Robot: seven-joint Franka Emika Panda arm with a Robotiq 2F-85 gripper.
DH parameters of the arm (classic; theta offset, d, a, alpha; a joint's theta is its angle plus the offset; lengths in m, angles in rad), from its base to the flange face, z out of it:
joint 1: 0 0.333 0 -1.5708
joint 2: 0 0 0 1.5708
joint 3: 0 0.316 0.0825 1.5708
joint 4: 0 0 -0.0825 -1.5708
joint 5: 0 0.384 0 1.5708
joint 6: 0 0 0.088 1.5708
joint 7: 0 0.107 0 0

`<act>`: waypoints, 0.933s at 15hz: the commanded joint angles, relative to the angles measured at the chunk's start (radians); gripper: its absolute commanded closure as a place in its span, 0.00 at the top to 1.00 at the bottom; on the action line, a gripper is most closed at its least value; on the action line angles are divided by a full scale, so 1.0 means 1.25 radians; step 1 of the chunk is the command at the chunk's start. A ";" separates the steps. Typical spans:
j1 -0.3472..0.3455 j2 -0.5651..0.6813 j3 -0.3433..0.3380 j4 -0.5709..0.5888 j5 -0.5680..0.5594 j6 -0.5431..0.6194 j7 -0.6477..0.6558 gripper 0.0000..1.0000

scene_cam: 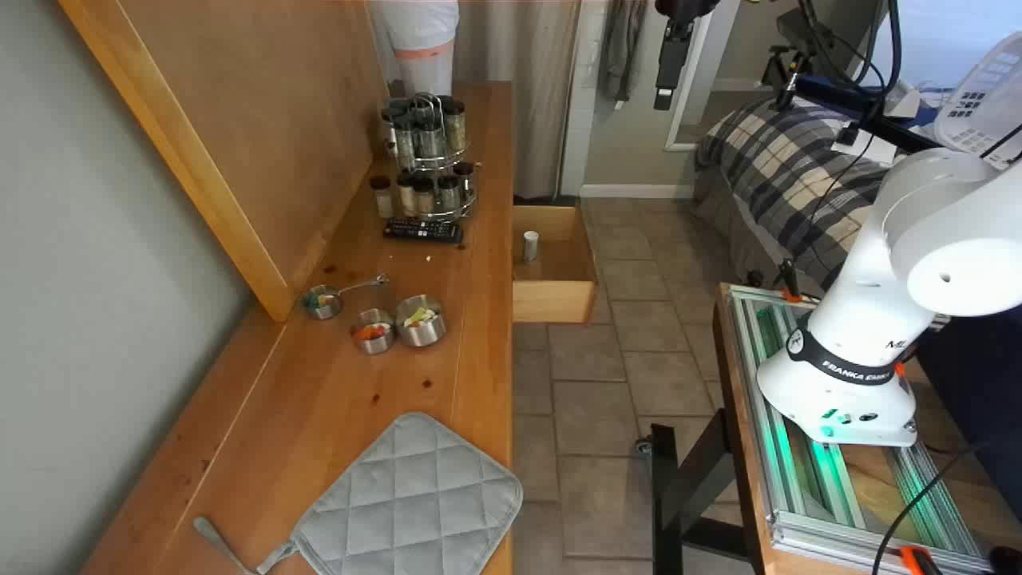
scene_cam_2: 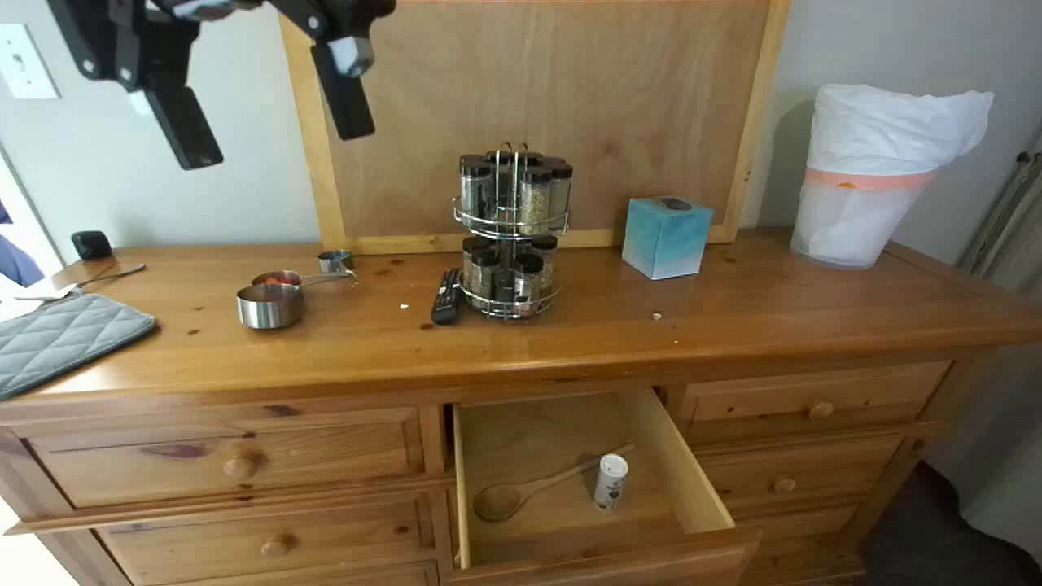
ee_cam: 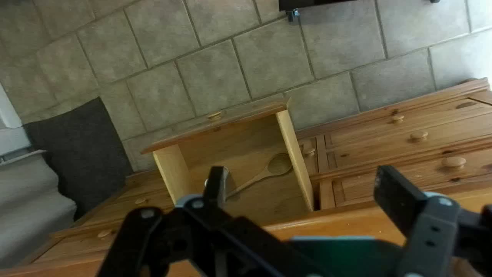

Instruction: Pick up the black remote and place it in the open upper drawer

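Note:
The black remote [scene_cam: 423,231] lies flat on the wooden countertop beside the spice rack. It also shows in an exterior view [scene_cam_2: 447,297], close against the rack's base. It is out of view in the wrist view. The open upper drawer [scene_cam_2: 680,468] is pulled out below the countertop. It also shows in an exterior view [scene_cam: 551,302] and in the wrist view [ee_cam: 294,154]. My gripper [scene_cam_2: 275,134] is open, with nothing between its fingers, high above the furniture and away from the remote. In the wrist view its spread fingers [ee_cam: 301,181] partly cover the drawer.
The spice rack [scene_cam_2: 513,244] stands next to the remote. Metal measuring cups [scene_cam: 421,320] and a grey pot holder [scene_cam: 415,503] lie on the countertop. A blue tissue box [scene_cam_2: 666,238] and a white bin [scene_cam_2: 855,203] stand farther along. The drawer holds a wooden spoon [scene_cam_2: 498,501] and a white shaker [scene_cam_2: 610,482].

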 commanded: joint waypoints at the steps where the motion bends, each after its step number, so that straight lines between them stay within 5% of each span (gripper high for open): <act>1: 0.016 -0.001 -0.012 0.003 -0.007 -0.005 0.007 1.00; 14: 0.026 0.043 0.003 0.012 0.003 0.014 0.045 1.00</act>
